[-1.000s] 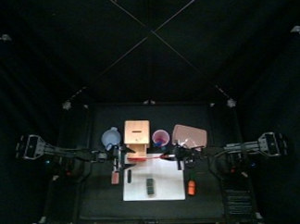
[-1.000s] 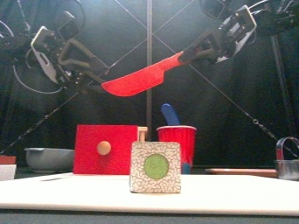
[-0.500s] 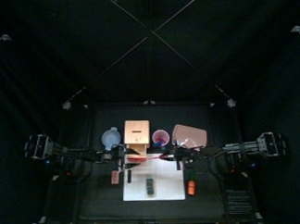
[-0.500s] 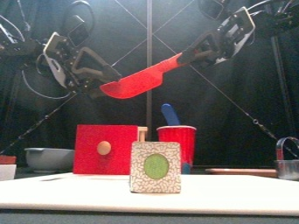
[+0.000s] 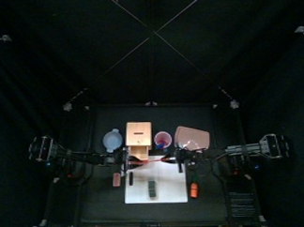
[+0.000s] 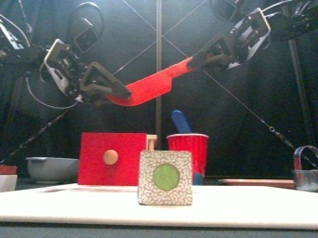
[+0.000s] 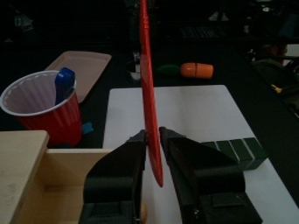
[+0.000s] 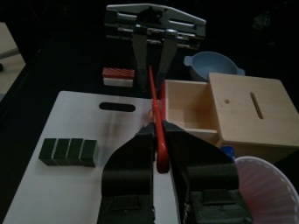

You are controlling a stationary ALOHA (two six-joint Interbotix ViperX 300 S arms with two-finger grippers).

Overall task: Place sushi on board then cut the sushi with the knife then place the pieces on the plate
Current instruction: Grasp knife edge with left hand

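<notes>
The right gripper holds the red knife (image 6: 155,82) in the air over the board (image 6: 248,209). The left gripper (image 6: 110,91) is closing on the blade's low end. The right gripper (image 6: 205,60) is clamped tight on the handle end, which sits higher, so the knife slopes up from left to right. In the left wrist view the jaws of the left gripper (image 7: 152,140) stand either side of the thin blade (image 7: 145,70), not yet shut on it. In the right wrist view the right gripper (image 8: 158,153) grips the knife (image 8: 156,114).

The sushi (image 6: 165,178) rests on the board well below the knife, between the two grippers and a little toward the front. It is a whole roll of dark green blocks (image 7: 239,150), with its white and green end face turned to the front.

Behind the sushi, under the grippers and toward the back, stands the box (image 6: 112,158) with its red drawer front. Just beside it, on the right gripper's side, is the red cup (image 6: 189,153) with the blue knife (image 6: 180,121) sticking out of it. The bowl (image 6: 50,168) sits beyond the box on the left gripper's side. The pink tray (image 5: 190,137) lies behind the right gripper, past the cup. An orange toy (image 7: 193,68) lies off the board's edge below the right gripper, and a red and white toy (image 8: 117,75) lies off the board's edge below the left gripper.
</notes>
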